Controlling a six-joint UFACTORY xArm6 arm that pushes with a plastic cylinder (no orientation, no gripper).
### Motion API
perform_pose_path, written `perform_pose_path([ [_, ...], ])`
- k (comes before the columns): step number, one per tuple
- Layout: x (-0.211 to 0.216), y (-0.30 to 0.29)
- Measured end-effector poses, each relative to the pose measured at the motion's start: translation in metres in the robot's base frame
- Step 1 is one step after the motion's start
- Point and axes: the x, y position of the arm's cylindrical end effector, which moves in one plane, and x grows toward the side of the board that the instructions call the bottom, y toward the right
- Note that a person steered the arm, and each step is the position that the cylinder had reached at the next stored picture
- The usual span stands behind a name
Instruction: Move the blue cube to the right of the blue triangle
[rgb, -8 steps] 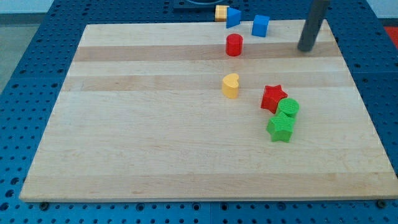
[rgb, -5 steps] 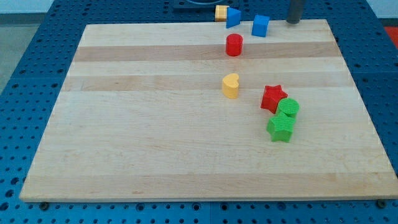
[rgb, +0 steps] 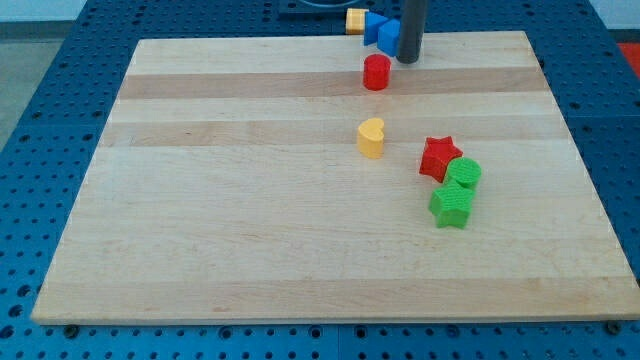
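Note:
The blue cube sits at the board's top edge, partly hidden behind my rod. It touches the right side of the blue triangle. My tip is against the cube's right side, just above and right of the red cylinder.
A yellow-orange block lies left of the blue triangle, off the board's top edge. A yellow heart stands mid-board. A red star, a green cylinder and a green star-shaped block cluster at the right.
My tip swept from the view's top right leftwards to the blue cube. The cube slid left against the blue triangle.

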Motion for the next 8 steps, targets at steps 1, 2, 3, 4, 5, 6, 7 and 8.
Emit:
perform_pose_path([
  [1,0.012,-0.022],
  [2,-0.004,-0.046],
  [3,-0.034,-0.046],
  [4,-0.045,-0.035],
  [5,-0.045,-0.024],
  [6,-0.045,-0.024],
  [7,-0.045,-0.018],
  [8,-0.045,0.005],
])
